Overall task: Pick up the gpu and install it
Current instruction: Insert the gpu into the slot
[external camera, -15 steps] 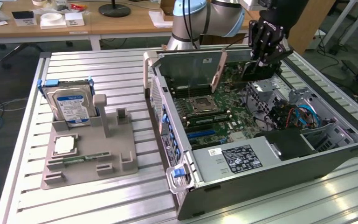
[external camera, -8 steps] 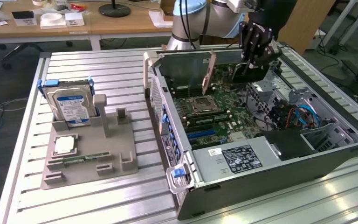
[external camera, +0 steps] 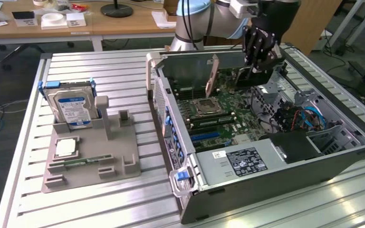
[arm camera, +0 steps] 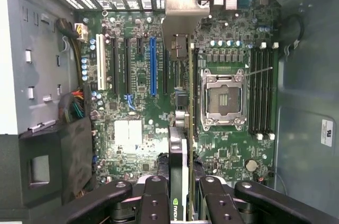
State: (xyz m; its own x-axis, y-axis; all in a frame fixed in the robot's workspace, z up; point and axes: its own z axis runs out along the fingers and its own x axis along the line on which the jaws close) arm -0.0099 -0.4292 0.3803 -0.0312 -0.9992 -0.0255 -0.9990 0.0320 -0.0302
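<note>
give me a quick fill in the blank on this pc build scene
1. The pincer is shut on the ___.
2. Upright in the grey holder stands the ___, blue-white label showing.
3. That holder sits to the exterior view's ___ of the computer case.
Missing: gpu; hard drive; left.

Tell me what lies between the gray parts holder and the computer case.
In the exterior view, just a bare strip of the slatted metal table separates the parts holder from the computer case.
</note>
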